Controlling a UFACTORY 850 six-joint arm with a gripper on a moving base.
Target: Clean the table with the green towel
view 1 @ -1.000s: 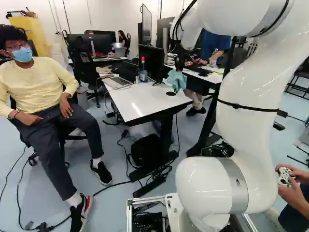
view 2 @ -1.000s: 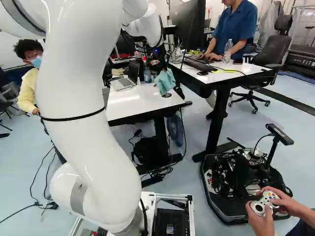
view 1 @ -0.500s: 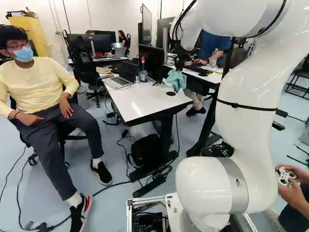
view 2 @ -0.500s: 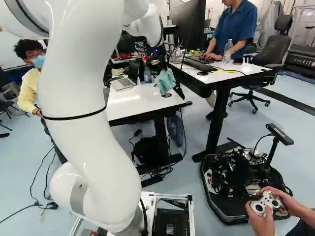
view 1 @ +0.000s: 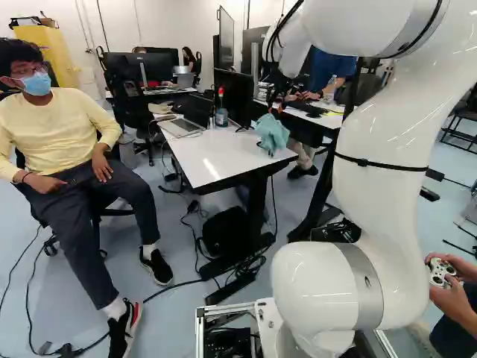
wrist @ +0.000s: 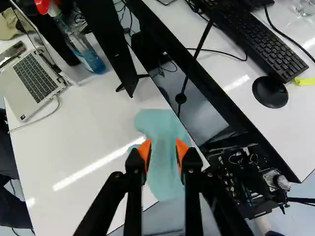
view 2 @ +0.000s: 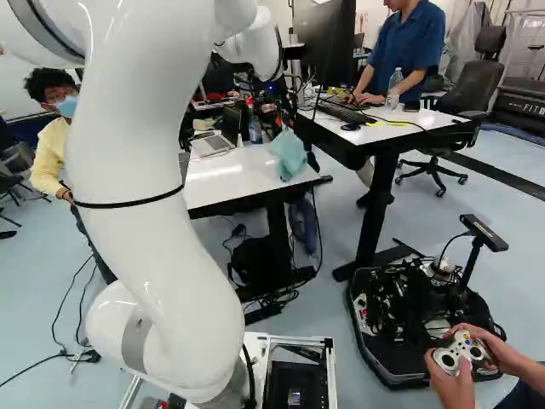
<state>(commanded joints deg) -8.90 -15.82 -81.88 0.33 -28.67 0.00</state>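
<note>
The tool (view 1: 276, 110) is released above the green towel (wrist: 164, 167), which hides some edge of the white table (wrist: 69, 142).

We see a plain aqua towel (view 1: 272, 134), a white table (view 1: 212, 160) edged in black, and a black end effector (view 1: 276, 107) with orange pads (wrist: 144, 149). Our arm (view 1: 384, 194) is white with grey bands (view 1: 367, 287); at the left, a silver laptop (wrist: 16, 96) shows black keys (wrist: 35, 77).

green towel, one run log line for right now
gripper: open | green towel: below gripper, over edge of white table | towel-table contact: cannot tell
</note>
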